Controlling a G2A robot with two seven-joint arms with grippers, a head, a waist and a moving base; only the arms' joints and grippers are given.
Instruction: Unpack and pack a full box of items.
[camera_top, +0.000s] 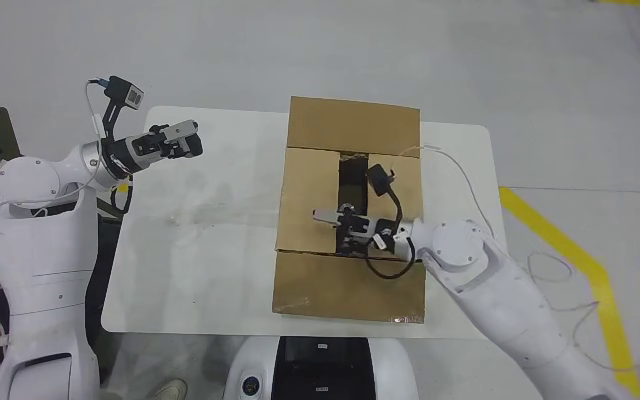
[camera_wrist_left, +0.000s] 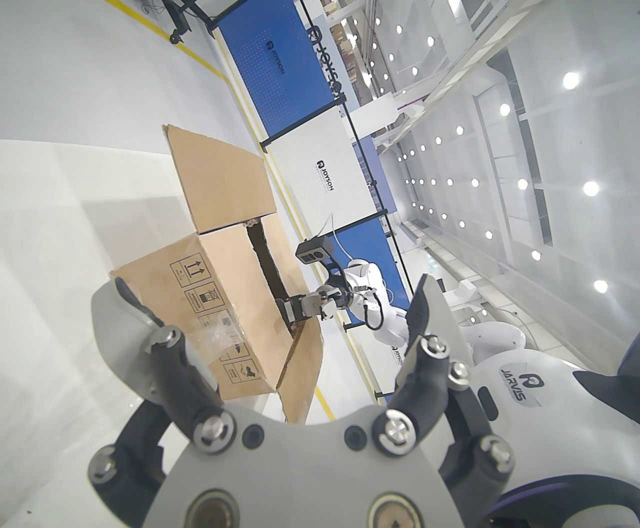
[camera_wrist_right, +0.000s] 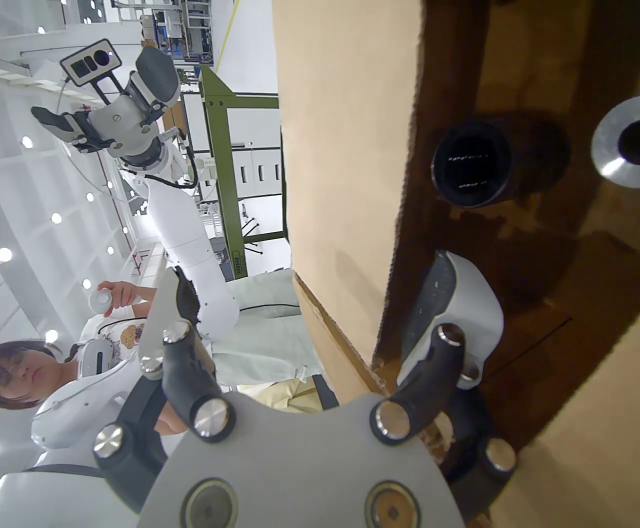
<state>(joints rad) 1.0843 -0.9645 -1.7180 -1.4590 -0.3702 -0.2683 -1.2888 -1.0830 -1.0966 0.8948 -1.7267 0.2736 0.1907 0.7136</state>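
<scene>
- While its fingers stand apart, the right hand straddles the free edge of a flap. One finger is inside the opening and the other outside, with nothing gripped.
- That edge runs along the dark slot of the box, which sits mid-counter, from the near edge toward the far edge.
- Deeper in the box, past the inner finger, lie a black tube and a metal ring.
- The left hand, open and empty, hangs by the far left corner, well apart from the box, so the right hand is nearer.
</scene>
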